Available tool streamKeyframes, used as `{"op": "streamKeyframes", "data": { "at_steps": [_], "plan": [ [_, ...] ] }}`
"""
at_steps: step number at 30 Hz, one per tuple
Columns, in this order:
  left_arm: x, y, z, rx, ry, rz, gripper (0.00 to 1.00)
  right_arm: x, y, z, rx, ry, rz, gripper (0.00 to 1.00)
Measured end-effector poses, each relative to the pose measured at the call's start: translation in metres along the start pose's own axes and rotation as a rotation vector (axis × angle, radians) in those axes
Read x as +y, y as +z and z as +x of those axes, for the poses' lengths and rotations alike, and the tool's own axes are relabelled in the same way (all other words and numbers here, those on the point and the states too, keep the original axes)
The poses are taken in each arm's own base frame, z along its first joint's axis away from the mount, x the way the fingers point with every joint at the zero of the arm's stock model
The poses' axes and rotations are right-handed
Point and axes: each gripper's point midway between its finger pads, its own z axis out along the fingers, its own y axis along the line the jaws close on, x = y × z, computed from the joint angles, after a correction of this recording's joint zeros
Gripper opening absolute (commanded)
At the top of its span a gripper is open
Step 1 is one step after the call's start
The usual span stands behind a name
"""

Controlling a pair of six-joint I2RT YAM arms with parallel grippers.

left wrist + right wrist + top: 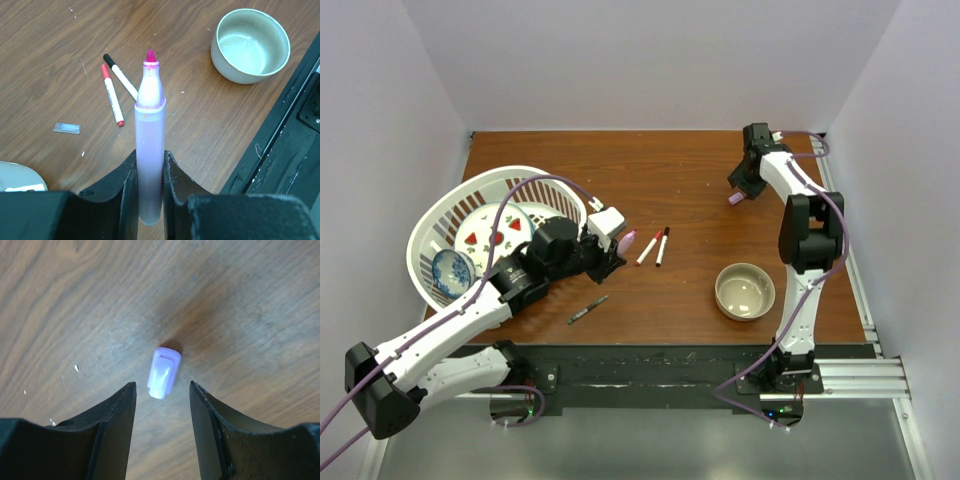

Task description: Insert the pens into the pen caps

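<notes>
Sitting on the wooden desk (670, 170): white basket (430, 225) at left, beige bowl (720, 290) lower right. Left gripper (617, 248), centre-left, is clamped on the thick pink marker (150, 100), uncapped tip pointing out past the fingers. Right gripper (161, 385), upper right, is part-open and holds nothing. Two white pens (649, 247) lie side by side at centre, dark grey pen (588, 310) below them. Pale pink cap (164, 372) lies on the desk between the right fingertips, untouched.

basket (425, 225): at the left edge of the table (690, 170), dishes (485, 232) in it
thick pen (626, 241): in the left gripper (150, 165), just right of the basket
pair of pens (649, 247): mid-table, side by side, right of the thick pen
thin pen (588, 310): towards the near edge, left of centre
bowl (720, 290): near the near right corner
cap (735, 199): towards the far right corner, behind the bowl
</notes>
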Motion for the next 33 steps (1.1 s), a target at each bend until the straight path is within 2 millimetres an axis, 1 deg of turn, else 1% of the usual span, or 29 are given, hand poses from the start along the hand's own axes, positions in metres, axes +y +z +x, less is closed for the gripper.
{"op": "streamKeyframes", "data": {
  "at_steps": [8,13,17,18,22,27,30,31,33],
  "plan": [
    [0.0,-0.001,-0.001,-0.004,0.001,0.001,0.0,0.0,0.007,0.008,-0.002,0.038,0.077,0.51],
    [-0.001,-0.001,-0.001,-0.005,0.001,0.005,0.0,-0.003,0.017,0.009,-0.013,0.049,0.132,0.5],
    [-0.002,-0.002,-0.002,-0.007,0.001,0.009,0.0,-0.008,0.028,0.014,-0.017,0.048,0.168,0.5],
    [-0.002,-0.002,-0.002,-0.007,0.001,0.01,0.0,-0.01,0.031,0.015,-0.015,0.047,0.178,0.48],
    [-0.003,-0.002,-0.002,-0.008,0.001,0.013,0.0,-0.003,0.034,0.012,-0.024,0.046,0.174,0.45],
    [-0.003,-0.002,-0.002,-0.009,0.002,0.013,0.0,-0.005,0.034,0.012,-0.021,0.033,0.192,0.4],
    [-0.003,-0.002,-0.002,-0.009,0.001,0.014,0.0,-0.006,0.033,0.013,-0.012,0.005,0.191,0.33],
    [-0.003,-0.002,-0.002,-0.008,0.001,0.014,0.0,-0.007,0.033,0.014,-0.008,-0.005,0.19,0.27],
    [-0.003,-0.002,-0.002,-0.01,0.002,0.014,0.0,-0.008,0.034,0.016,0.002,-0.038,0.179,0.22]
  ]
}}
